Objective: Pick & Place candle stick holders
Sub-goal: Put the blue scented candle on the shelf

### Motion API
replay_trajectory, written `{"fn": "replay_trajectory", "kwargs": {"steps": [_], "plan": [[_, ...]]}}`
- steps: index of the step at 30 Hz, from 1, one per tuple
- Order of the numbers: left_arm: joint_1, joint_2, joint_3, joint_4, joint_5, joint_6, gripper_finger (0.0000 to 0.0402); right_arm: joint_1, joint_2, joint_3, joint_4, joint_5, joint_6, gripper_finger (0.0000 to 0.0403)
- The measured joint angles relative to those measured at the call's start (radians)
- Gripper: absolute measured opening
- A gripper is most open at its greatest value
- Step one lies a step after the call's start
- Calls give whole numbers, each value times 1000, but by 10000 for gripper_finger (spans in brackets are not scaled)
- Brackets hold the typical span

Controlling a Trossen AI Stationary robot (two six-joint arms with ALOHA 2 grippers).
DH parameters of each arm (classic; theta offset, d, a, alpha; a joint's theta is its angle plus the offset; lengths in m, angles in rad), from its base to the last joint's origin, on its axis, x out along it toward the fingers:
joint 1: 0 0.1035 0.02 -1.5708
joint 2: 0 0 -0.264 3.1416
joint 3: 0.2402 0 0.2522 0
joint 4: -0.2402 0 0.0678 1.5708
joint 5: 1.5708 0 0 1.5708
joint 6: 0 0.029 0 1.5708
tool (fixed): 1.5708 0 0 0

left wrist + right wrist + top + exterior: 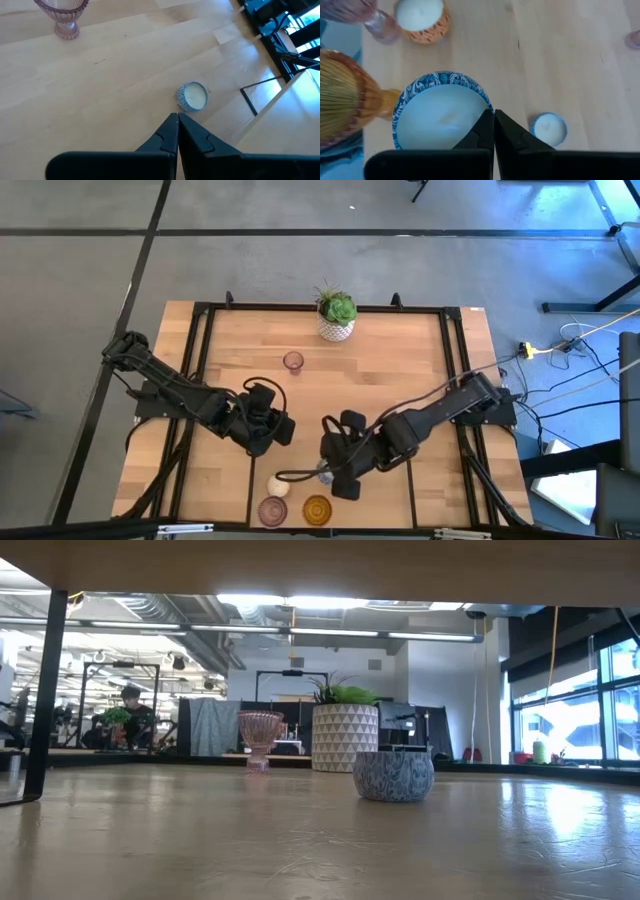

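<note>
In the right wrist view my right gripper [494, 115] is shut, its tips over the rim of a blue-patterned holder [442, 117] with white wax inside. Beside that holder stand an amber glass holder [345, 100], a pink glass holder [367, 15] and a cream holder [420, 17]. A smaller blue-white holder [548, 127] stands farther off on the wood. My left gripper [177, 117] is shut in the air short of that small holder [192, 96]. Another pink glass holder [292, 360] stands upright on its foot toward the far edge. My right gripper's shut fingertips [485, 125] overlap the blue-patterned holder's rim [482, 97] in the wrist view, coming from above at a slant. I cannot tell whether they touch it. The holder sits flat on a raised wooden shelf.
A green plant in a white patterned pot [337, 315] stands at the middle of the far edge. Black frame rails [205, 340] run along the table's sides. The amber holder [317, 510], a pink one [272, 510] and the cream one [278, 485] crowd the near edge.
</note>
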Motion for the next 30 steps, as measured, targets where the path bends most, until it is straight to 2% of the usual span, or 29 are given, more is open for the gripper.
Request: {"fn": "replay_trajectory", "kwargs": {"steps": [7, 26, 30], "plan": [[0, 0, 0, 0, 8, 1, 2, 10, 35, 0, 1, 63, -45, 0], [-2, 0, 0, 3, 55, 1, 2, 8, 74, 0, 11, 42, -36, 0], [-2, 0, 0, 4, 62, 1, 2, 9, 74, 0, 24, 1, -32, 0]]}}
